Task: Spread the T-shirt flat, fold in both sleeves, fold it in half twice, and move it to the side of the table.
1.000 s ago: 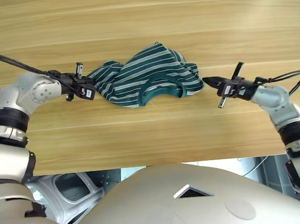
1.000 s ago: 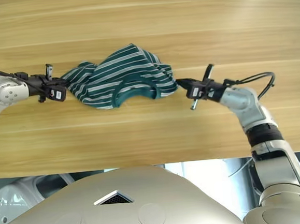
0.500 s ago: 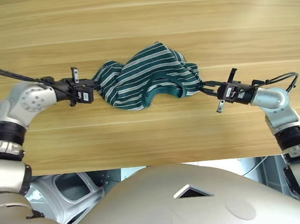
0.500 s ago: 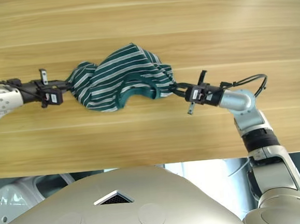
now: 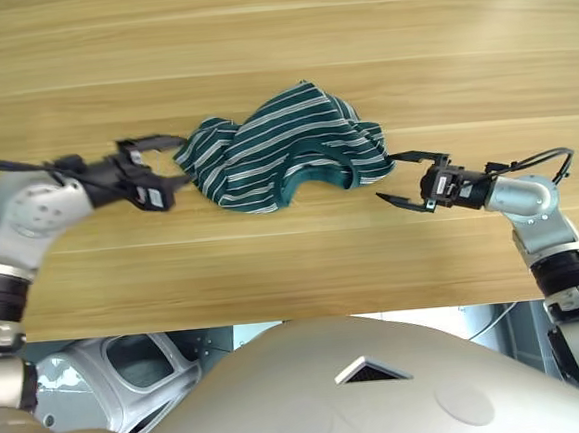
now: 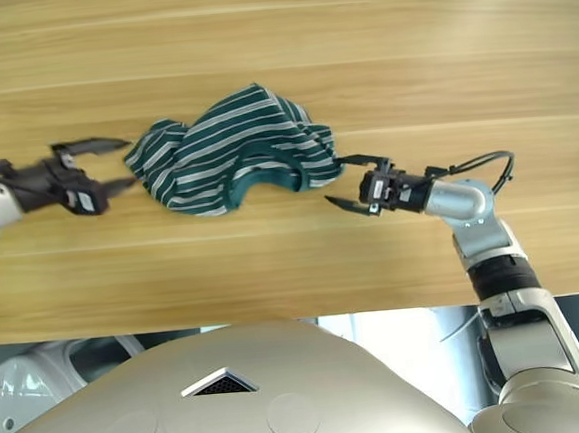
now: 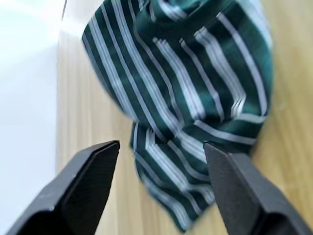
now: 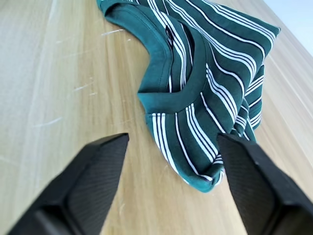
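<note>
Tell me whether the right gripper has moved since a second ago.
Yes. The right gripper has opened and slid slightly toward the table's near edge, and now sits just beside the T-shirt.

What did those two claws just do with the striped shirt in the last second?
Both let go of the shirt. The left gripper had been pinching its left end; it opened wide and drew back a little to the robot's left. The right gripper opened too and pulled off the right end, toward the robot. The shirt lies crumpled on the same spot of the table.
</note>
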